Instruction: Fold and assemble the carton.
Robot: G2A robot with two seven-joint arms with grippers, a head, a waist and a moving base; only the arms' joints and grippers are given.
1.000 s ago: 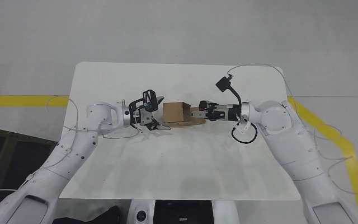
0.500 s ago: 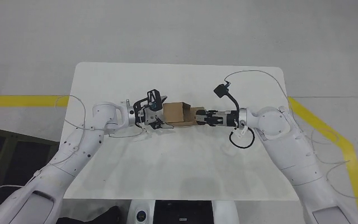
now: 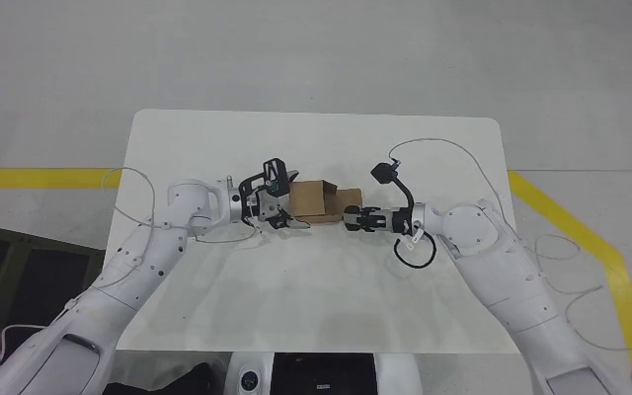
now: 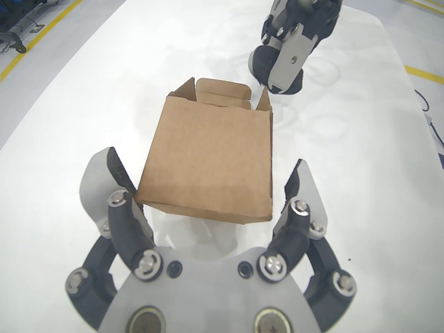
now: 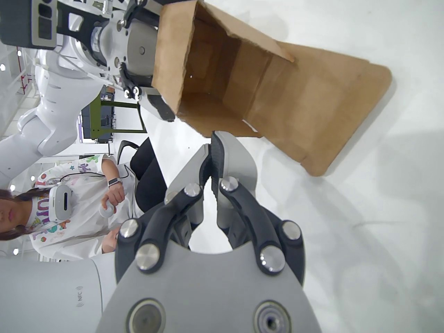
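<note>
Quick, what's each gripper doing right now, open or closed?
Left gripper: open, straddling the brown cardboard carton.
Right gripper: closed, holding nothing.

No readable text, labels, numbers on carton (image 4: 211,161).

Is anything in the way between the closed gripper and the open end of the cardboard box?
No. The right gripper is right beside the open end of the carton, and nothing visible lies between them.
</note>
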